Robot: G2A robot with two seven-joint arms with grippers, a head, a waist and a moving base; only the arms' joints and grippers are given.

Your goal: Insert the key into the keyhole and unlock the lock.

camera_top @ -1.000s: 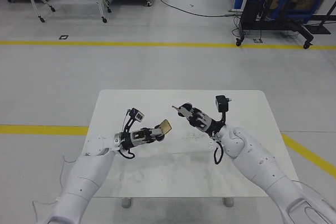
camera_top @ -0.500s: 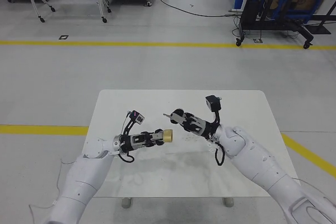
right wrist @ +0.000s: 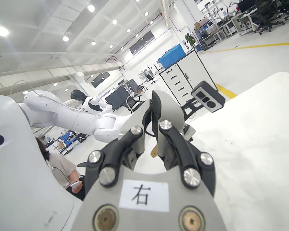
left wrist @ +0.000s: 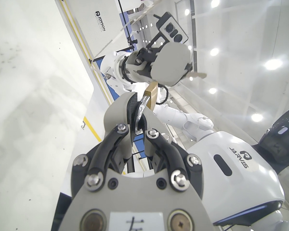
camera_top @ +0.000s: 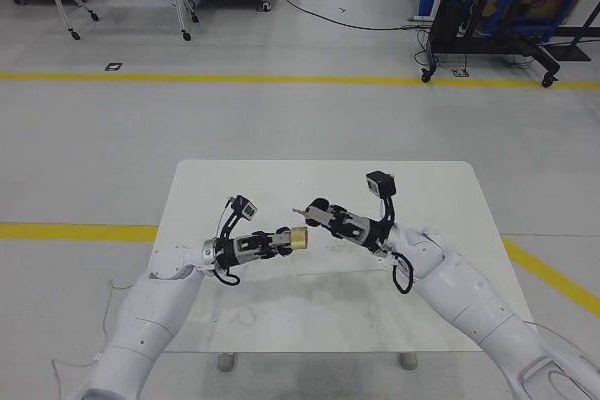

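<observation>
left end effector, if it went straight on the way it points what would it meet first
Likely the right end effector gripping the key, just beyond the padlock that the left end effector holds; depth is unclear.

Left pincer (camera_top: pixel 282 240), right pincer (camera_top: pixel 314 211) clamped, facing.

White rect. table (camera_top: pixel 440 200) w/ rounded corners stands on a pale grey glossy floor (camera_top: pixel 280 120). A far yel. line (camera_top: pixel 280 77) runs across beyond it & a near yel. line (camera_top: pixel 70 231) passes level w/ the table. Further off are a dark wheeled rack (camera_top: pixel 490 40), castor legs (camera_top: pixel 75 30) & a black cable (camera_top: pixel 340 20). The wrist views give a big open hall: white beamed ceiling w/ rows of round lamps (right wrist: pixel 91 8), a white drawer cabinet (right wrist: pixel 180 80) w/ a blue box (right wrist: pixel 171 57) on top, desks w/ black office chairs (right wrist: pixel 267 13) behind, & a white panel (left wrist: pixel 96 25) on a dark stand.
</observation>
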